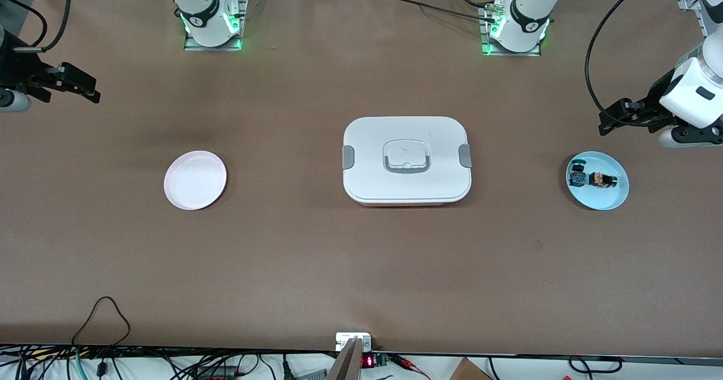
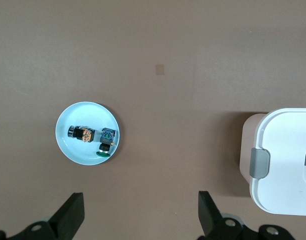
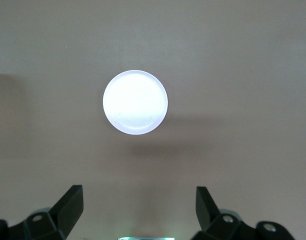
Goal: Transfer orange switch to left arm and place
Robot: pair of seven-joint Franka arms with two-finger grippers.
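Observation:
The orange switch (image 1: 602, 179) (image 2: 82, 134) lies on its side in a light blue plate (image 1: 609, 204) (image 2: 68, 116) at the left arm's end of the table. The white box (image 1: 406, 160) (image 2: 285, 165), lid latched, stands in the middle of the table. My left gripper (image 1: 607, 123) (image 2: 141, 202) hangs open and empty over bare table beside the blue plate. Open and empty too, my right gripper (image 1: 90, 90) (image 3: 139, 196) hovers over bare table at the right arm's end, apart from everything.
A blue-bodied switch with a green cap (image 1: 577, 175) (image 2: 106, 140) shares the blue plate, right beside the orange one. An empty white plate (image 1: 195, 179) (image 3: 135, 102) sits toward the right arm's end. Brown tabletop stretches between both plates and the box.

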